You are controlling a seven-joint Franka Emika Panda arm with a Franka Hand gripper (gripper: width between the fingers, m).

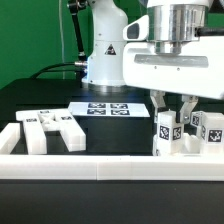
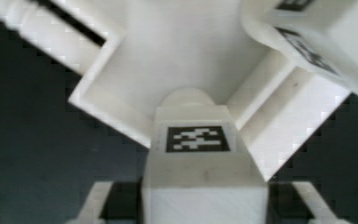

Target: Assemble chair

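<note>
While the claw [image 1: 172,116] is clamped on the small white blocky plastic chair leg [image 2: 197,140], upright over the black bench [image 1: 40,100] at the exterior view's right behind the long white border wall [image 1: 100,168], it looks light, rigid and slick, so squeeze its flat sides squarely.

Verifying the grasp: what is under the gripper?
A tagged white chair piece stands upright under the gripper, which is shut on it. It stands on a white chair part, which shows around its foot.
</note>
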